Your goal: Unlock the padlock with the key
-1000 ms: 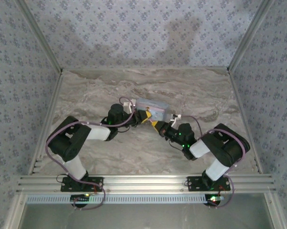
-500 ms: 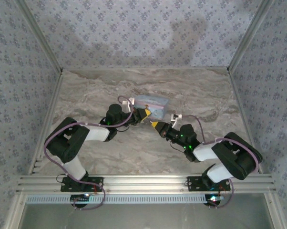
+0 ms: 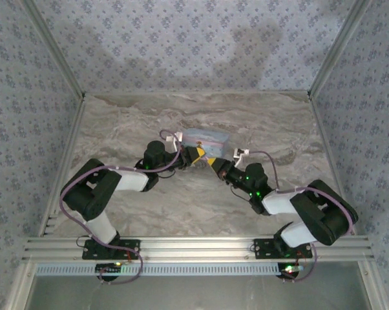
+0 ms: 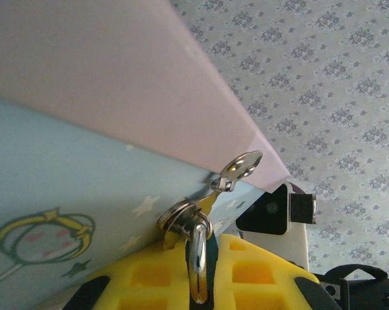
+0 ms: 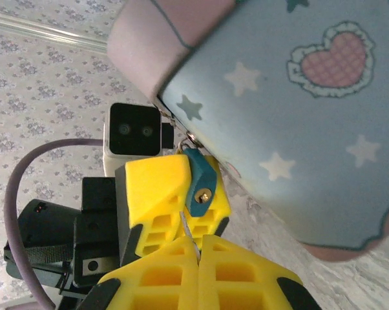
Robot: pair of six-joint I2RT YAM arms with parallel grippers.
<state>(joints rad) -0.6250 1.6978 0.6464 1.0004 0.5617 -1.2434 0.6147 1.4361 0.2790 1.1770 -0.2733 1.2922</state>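
Left arm (image 3: 126, 181) reached from the near-left base toward the middle of the marbled surface (image 3: 194, 200). Left gripper (image 3: 195, 155) sat against the near side of the pale blue cartoon-printed tin (image 3: 207, 137), which stood mid-surface, slightly toward the far side. Left wrist view: yellow jaws drawn narrow, with the silver shackle (image 4: 198, 258) rising between them. The shackle hooked through a small metal ring on the tin's front, just under the edge of the pink lid (image 4: 117, 84). A bright clasp tab (image 4: 243, 166) stuck out to the right of that ring. Right wrist view: the padlock (image 5: 198, 181), a small teal body, was pinched between the left arm's yellow jaws. It hung at the tin's near edge, directly below the lid corner. Its brass keyhole (image 5: 207, 194) faced the right arm. So the left jaws were closed on the padlock, which was still hooked to the tin. Right gripper (image 3: 211, 163) came in from the near-right, tip just beside the left one, both close under the tin's near wall. Its jaws were pressed together on a thin silver blade, the key (image 5: 187, 229), seen edge-on. The blade pointed up toward the padlock. Its tip ended just short of, or at, the brass keyhole; could not tell whether it had entered. Right arm (image 3: 278, 201) folded back to its base at the near-right. Patterned walls (image 3: 181, 45) enclosed the surface on the left, far and right sides.
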